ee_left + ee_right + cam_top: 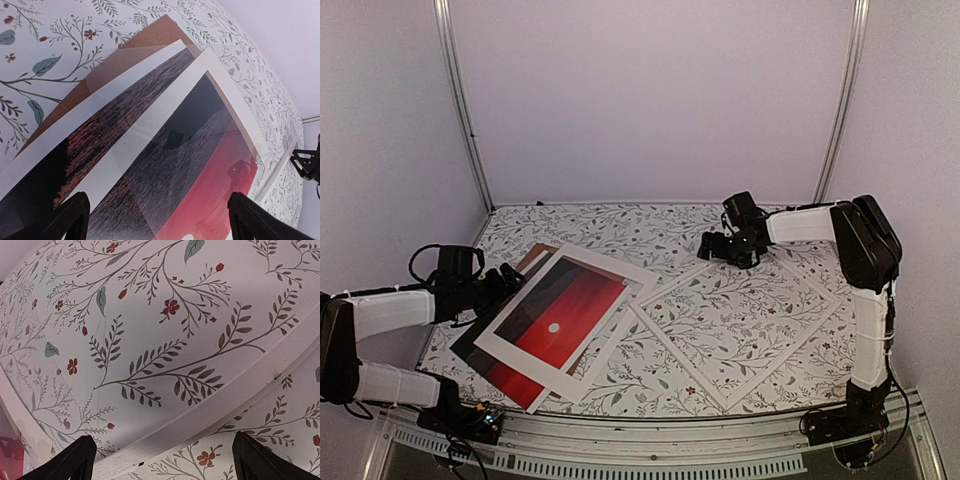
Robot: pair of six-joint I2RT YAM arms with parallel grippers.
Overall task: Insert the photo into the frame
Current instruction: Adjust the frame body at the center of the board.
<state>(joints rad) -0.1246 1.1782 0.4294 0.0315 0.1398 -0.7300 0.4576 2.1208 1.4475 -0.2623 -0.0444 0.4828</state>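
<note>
Photo [565, 305], probably limp, light, easily creased paper, lies left on table [620, 225] beneath a white mat [612, 266], apart from the frame [735, 330]; best pinched lightly at an exposed edge. Left claw [515, 278] and right claw [715, 247] both released.

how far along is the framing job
Done: nothing; the frame lies empty, tablecloth showing through. In hand: nothing; left pincer open beside the photo, right pincer open over the frame's far edge. Left: pull the photo from under the white mat and lay it in the frame.
</note>
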